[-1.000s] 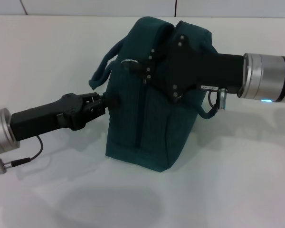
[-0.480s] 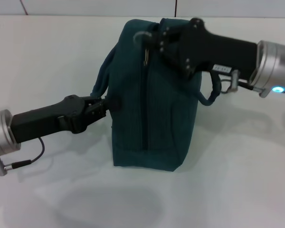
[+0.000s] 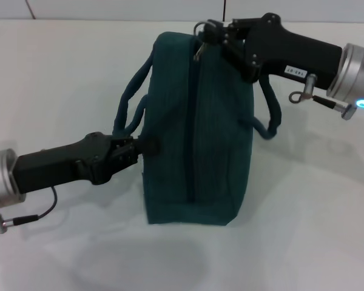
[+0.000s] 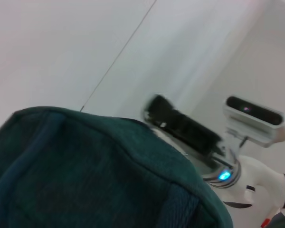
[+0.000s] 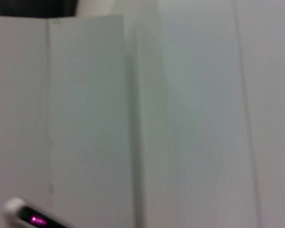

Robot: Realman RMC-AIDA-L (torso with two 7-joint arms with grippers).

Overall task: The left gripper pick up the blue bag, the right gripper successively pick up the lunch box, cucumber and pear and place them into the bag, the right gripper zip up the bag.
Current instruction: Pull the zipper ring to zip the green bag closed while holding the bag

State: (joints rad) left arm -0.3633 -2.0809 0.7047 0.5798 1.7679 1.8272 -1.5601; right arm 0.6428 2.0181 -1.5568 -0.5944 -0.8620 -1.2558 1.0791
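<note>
The blue bag (image 3: 197,130) stands upright in the middle of the head view on the white desk (image 3: 303,230), its zipper line running down the face toward the camera. From the lower left the left tool (image 3: 136,148) is clamped on the bag's left side. From the upper right the right tool (image 3: 209,36) is at the bag's top edge, closed on the metal ring pull (image 3: 198,28).

A bare lab-like test bench: plain white table (image 3: 303,230), white panelled walls (image 5: 180,118).
</note>
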